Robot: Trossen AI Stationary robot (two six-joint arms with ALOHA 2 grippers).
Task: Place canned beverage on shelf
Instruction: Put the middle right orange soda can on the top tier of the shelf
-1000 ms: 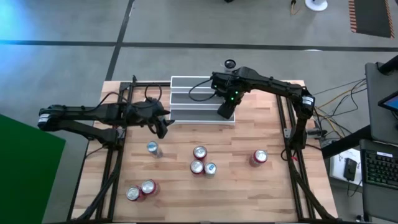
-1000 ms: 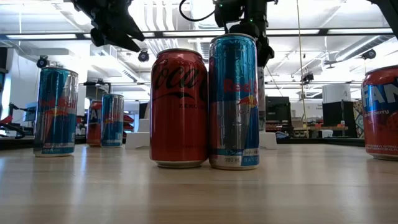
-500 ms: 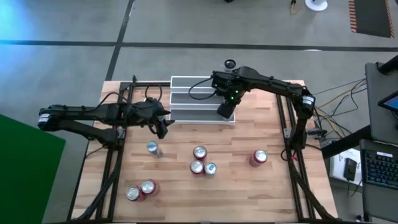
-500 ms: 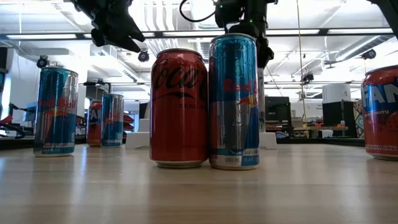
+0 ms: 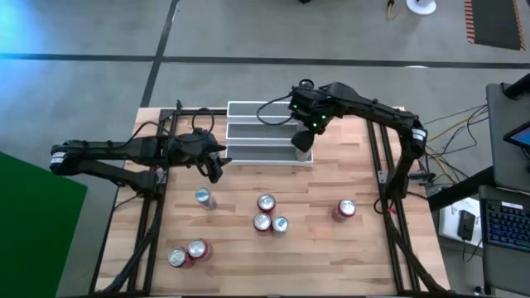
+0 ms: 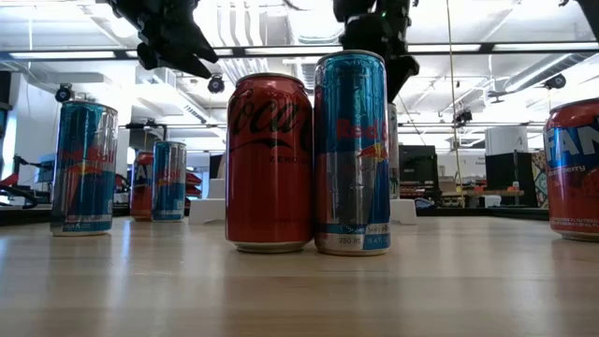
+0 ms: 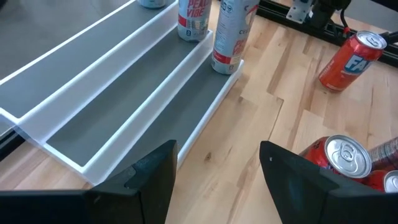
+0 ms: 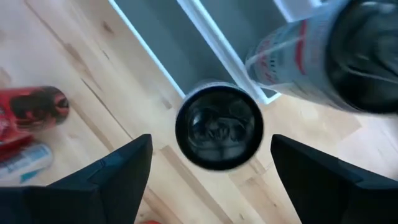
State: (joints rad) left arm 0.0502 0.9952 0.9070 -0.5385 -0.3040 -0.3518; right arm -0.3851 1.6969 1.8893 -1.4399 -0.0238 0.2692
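Note:
The shelf point(image 5: 248, 136), a white three-step rack with grey treads, stands at the table's far middle. A white can point(image 5: 302, 154) stands upright on the right end of its lowest step; it also shows in the left wrist view point(image 7: 228, 37), with another can point(image 7: 193, 18) on the step behind. My right gripper point(image 5: 305, 139) hangs open straight above the white can's top point(image 8: 217, 124), its fingers on either side and clear of it. My left gripper point(image 5: 217, 170) is open and empty at the shelf's left front corner point(image 7: 217, 146).
Several loose cans stand on the table nearer the front: a blue one point(image 5: 204, 197), a cluster of three point(image 5: 266, 213), a red one point(image 5: 344, 209) at the right, and two point(image 5: 187, 252) near the front left. The shelf's left part point(image 7: 124, 93) is bare.
My right gripper has gone up and a little toward the table's far edge, off the white can, which stays upright on the shelf's lowest step.

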